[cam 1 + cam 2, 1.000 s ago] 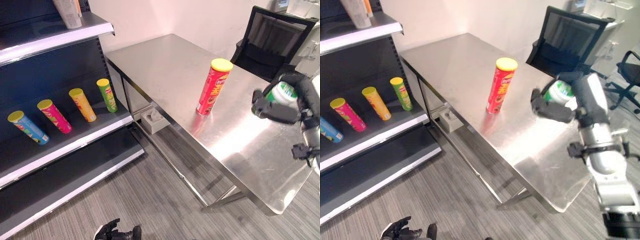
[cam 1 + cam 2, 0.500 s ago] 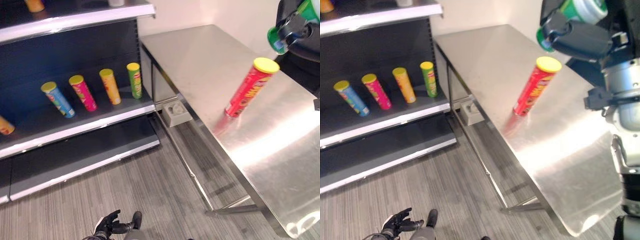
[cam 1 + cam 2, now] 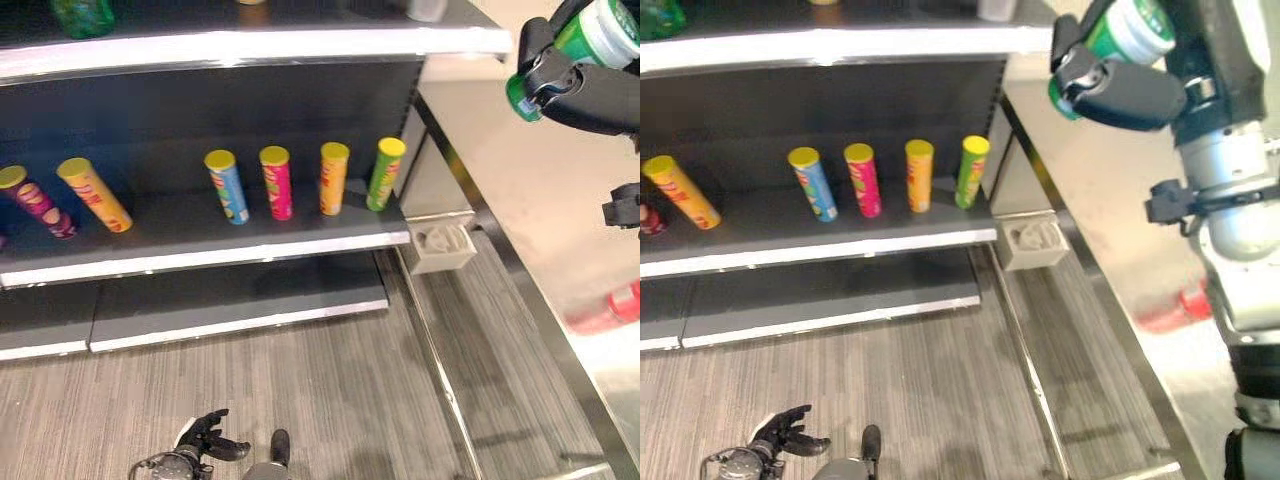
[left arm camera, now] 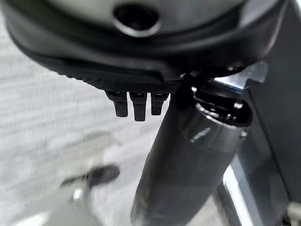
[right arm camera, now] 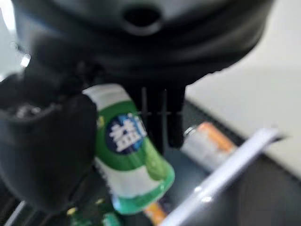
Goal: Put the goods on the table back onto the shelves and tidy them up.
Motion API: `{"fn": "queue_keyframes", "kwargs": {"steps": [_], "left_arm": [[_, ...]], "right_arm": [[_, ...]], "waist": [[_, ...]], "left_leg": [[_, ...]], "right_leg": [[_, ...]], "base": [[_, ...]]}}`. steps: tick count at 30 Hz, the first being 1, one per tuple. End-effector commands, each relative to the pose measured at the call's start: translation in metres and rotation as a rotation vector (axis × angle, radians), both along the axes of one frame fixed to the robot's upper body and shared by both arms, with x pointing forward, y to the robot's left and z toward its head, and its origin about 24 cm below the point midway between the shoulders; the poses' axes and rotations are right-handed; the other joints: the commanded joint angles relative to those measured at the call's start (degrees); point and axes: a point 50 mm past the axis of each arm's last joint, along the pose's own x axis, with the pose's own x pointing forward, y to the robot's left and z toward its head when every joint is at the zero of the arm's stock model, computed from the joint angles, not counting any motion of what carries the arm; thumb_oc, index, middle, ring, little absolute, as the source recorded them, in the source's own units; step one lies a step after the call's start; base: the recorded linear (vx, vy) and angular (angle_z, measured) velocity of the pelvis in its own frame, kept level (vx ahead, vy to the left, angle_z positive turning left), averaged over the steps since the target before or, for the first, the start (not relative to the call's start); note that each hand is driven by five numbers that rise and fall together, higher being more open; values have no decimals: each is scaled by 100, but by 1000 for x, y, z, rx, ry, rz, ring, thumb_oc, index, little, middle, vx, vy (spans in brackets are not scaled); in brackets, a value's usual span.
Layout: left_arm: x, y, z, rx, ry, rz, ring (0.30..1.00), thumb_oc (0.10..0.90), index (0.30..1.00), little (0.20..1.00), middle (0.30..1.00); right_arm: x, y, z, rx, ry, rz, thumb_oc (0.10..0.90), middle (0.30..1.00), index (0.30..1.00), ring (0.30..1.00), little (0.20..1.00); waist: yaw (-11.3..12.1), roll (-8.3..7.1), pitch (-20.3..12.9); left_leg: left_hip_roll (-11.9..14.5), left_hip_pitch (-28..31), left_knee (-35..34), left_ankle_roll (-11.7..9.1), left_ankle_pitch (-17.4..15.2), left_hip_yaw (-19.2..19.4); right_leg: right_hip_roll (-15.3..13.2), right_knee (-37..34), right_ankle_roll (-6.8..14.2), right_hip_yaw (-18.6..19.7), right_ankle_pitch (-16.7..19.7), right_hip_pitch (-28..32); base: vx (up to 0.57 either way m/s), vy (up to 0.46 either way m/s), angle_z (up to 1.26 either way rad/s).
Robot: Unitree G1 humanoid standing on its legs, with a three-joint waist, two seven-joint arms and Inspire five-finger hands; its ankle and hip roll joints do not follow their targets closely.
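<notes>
Green bottle (image 3: 1118, 38) clenched in right hand (image 3: 1118, 88), raised nearer top shelf (image 3: 840, 42) than before

Taking the middle shelf (image 3: 200, 262) as landmark: four cans (image 3: 276, 183) are stood in a row on its right part, and two more cans (image 3: 93, 194) are stood on its left part. Above it an upper shelf (image 3: 250, 42) is set. To its right the surface (image 3: 560, 220) is placed, with a small box (image 3: 443, 247) beneath the near corner. High over that corner a bottle (image 3: 1118, 45) is gripped in the right hand (image 3: 1118, 88). Low before the shelf, the left hand (image 3: 205, 447) is hung.

Shop mock-up, stocked shelves (image 3: 250, 45), steel table (image 3: 560, 200)
</notes>
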Motion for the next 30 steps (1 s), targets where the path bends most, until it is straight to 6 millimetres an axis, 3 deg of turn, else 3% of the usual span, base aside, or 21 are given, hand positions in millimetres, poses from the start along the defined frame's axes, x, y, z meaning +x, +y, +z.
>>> {"fn": "queue_keyframes", "kwargs": {"steps": [1,5,6,8,19,23,26,27,30], "left_arm": [[-12,12,2,44,12,-13,900,800,900,900,900],[-11,7,0,28,25,-36,900,800,900,900,900],[-10,6,-1,28,29,-50,900,800,900,900,900],[-21,0,-6,10,56,-47,900,800,900,900,900],[-39,-13,-16,-20,115,-46,900,800,900,900,900],[-52,-10,-19,-7,158,-19,900,800,900,900,900],[-51,-3,-17,8,147,26,900,800,900,900,900],[-51,-2,-17,7,144,34,900,800,900,900,900],[-47,-1,-15,19,121,66,900,800,900,900,900]], "right_arm": [[-26,6,55,5,-255,30,400,300,300,300,300],[-35,3,59,12,-286,37,400,300,300,300,300],[-38,-1,59,18,-296,29,400,300,300,300,300],[-45,4,62,18,-329,82,400,300,300,300,300],[-28,46,60,-45,-262,252,400,300,300,300,300],[-3,62,61,-79,-189,247,400,300,300,300,300],[31,74,64,-141,-124,120,400,300,300,300,300],[35,77,68,-161,-129,91,400,300,300,300,300],[68,66,67,-137,-98,-117,400,300,300,300,300]], "waist": [[-112,-13,-386],[-323,18,-212],[-359,-18,-204],[-309,-130,-324],[-85,-219,-585],[78,-236,-627],[262,-254,-635],[287,-258,-632],[469,-252,-640]], "left_leg": [[312,222,-205,-398,-484,-119],[166,283,-205,-352,-448,-478],[88,296,-205,-338,-452,-568],[12,357,-205,-357,-526,-639],[153,596,-205,-429,-630,-674],[189,641,-205,-451,-634,-715],[200,608,-205,-474,-593,-782],[198,599,-205,-477,-587,-801],[189,547,-205,-482,-550,-909]], "right_leg": [[740,-128,32,1246,-608,-757],[1633,-417,-140,1841,-937,-1149],[1724,-571,-146,1920,-937,-1089],[1774,-964,-124,1801,-802,-786],[1828,-1413,-143,1737,-782,-349],[1819,-1435,-158,1659,-818,-282],[1802,-1435,-175,1525,-833,-237],[1800,-1435,-174,1509,-833,-231],[1792,-1435,-176,1386,-843,-214]], "base": [[71,135,62],[52,61,44],[56,34,79],[102,-51,114],[75,-56,2],[18,-46,12],[6,-54,16],[4,-46,31],[16,-43,38]]}}
